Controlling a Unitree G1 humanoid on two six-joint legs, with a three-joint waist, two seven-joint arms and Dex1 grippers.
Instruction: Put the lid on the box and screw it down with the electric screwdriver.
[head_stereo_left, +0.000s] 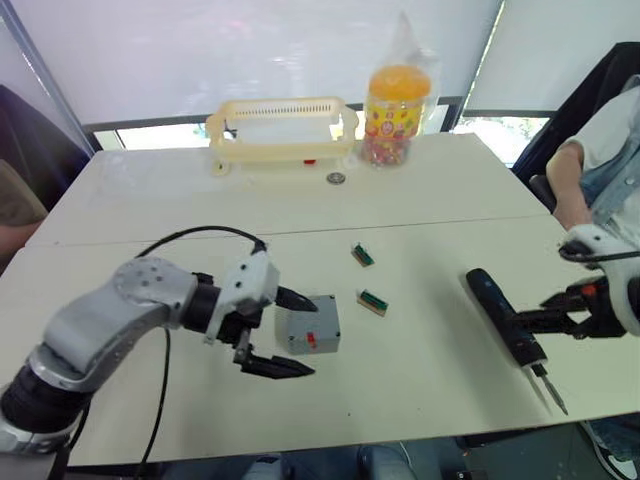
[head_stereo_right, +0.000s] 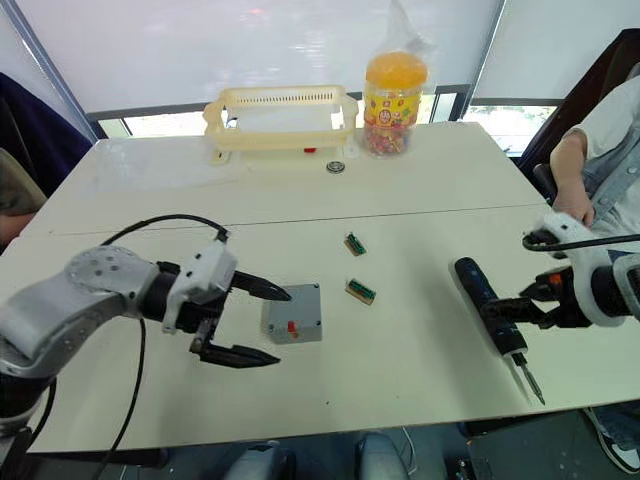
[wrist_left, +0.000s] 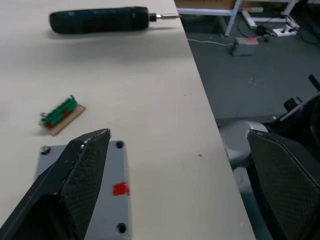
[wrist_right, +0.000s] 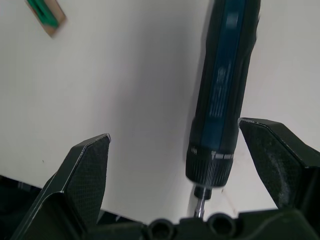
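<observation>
I see my left tool (head_stereo_left: 282, 333) spread wide around the near-left edge of the box (head_stereo_left: 309, 326), lid on it. My right tool (head_stereo_right: 517, 310) is spread above the electric screwdriver (head_stereo_right: 487, 306) lying on the worktop (head_stereo_right: 400, 250).

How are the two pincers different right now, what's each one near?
The left pincer is open beside the grey box, one finger reaching over its top, the other lower, toward the table's near edge. The right pincer is open above the electric screwdriver, which lies flat on the table with its bit pointing past the near edge. The left pincer hovers; the right hovers above the screwdriver's body. Both are open and gripping nothing.
</observation>
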